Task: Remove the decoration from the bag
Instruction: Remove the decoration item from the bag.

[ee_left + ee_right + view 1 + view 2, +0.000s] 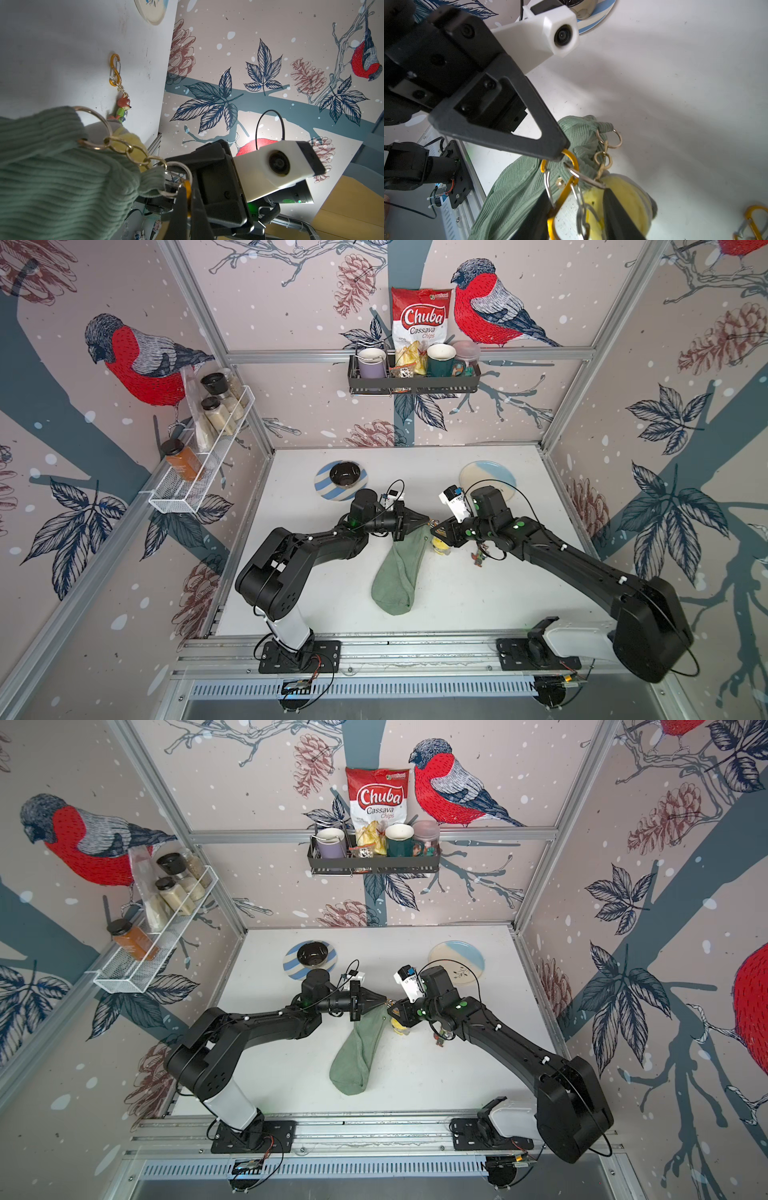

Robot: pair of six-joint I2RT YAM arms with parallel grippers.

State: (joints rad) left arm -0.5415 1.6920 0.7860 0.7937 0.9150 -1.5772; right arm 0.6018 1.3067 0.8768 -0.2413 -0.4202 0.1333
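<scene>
The sage-green bag (397,572) hangs limp from its top end down to the table in both top views. My left gripper (424,519) is shut on the top loop of an orange carabiner (571,155) that links the bag's metal rings (178,176). A yellow plush decoration (629,197) dangles from the same clip, beside the bag (517,187). My right gripper (575,209) stands open round the carabiner's lower loop. One of its fingers (537,216) touches the clip; the other stands off it.
A small fox figure (480,558) on its own orange carabiner (115,68) lies on the table under my right arm. At the back sit a striped plate (324,489) holding a dark bowl (344,475) and a blue-cream plate (490,479). Wall racks hang above.
</scene>
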